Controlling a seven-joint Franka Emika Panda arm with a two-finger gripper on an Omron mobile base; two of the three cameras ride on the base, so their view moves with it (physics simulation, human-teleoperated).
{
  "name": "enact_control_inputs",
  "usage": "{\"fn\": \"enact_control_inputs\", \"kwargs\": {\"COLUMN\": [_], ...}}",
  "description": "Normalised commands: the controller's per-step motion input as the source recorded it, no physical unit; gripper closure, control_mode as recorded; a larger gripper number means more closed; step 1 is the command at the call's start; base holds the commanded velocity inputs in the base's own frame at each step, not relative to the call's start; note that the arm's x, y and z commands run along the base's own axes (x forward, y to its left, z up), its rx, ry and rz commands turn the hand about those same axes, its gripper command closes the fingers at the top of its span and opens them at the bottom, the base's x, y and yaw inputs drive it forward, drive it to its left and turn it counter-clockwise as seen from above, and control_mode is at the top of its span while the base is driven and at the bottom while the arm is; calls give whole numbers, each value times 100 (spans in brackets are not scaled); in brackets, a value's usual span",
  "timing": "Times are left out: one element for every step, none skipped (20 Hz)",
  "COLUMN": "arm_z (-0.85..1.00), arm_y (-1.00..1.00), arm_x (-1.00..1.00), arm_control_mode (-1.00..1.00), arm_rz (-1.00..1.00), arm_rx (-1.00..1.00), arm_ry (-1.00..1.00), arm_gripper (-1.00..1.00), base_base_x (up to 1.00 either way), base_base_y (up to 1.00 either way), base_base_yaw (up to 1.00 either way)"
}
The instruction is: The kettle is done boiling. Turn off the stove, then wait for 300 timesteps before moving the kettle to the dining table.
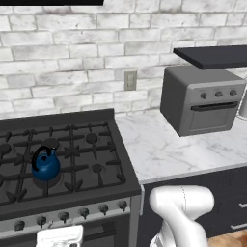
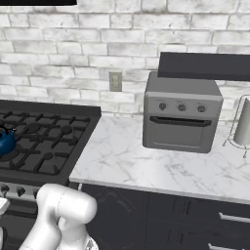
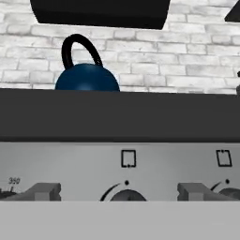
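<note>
While our gripper's state can't be told at the stove (image 1: 72, 144) knobs (image 3: 126, 194), the kettle (image 1: 46, 165) sits unmoved on its burner (table move pending).

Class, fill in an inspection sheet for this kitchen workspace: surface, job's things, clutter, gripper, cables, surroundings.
Surface: marble counter beside the stove.
Job's things: blue kettle upright on a left burner of the black stove; front knobs in a row.
Clutter: grey toaster oven on the counter.
Gripper: low in front of the knob panel; jaw state cannot be told.
Cables: nothing seen.
Surroundings: white brick wall, wall outlet.
</note>
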Motion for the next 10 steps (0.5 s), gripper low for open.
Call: {"fn": "enact_control_inputs", "kwargs": {"arm_z": [14,15,18,19,26,27,30,37,43,49], "arm_y": [33,35,32,26,8,4,0,1,4,3], "arm_x": [-40,-38,-40,-41,-50,-50,-55,-51,-49,-45], "arm_control_mode": [-100,-100,-100,-100,-100,-100,-100,-100,-100,-100], "arm_rz": [0,0,0,0,0,0,0,0,0,0], "arm_rx": [33,32,31,31,32,32,32,31,31,31], "arm_ry": [0,0,0,0,-1,-2,-2,-2,-2,-2], "arm_gripper": [-100,-100,-100,-100,-100,-100,-100,-100,-100,-100], "base_base_x": [0,0,0,0,0,0,0,0,0,0], "base_base_y": [0,0,0,0,0,0,0,0,0,0], "base_base_yaw": [0,0,0,0,0,0,0,0,0,0]}}
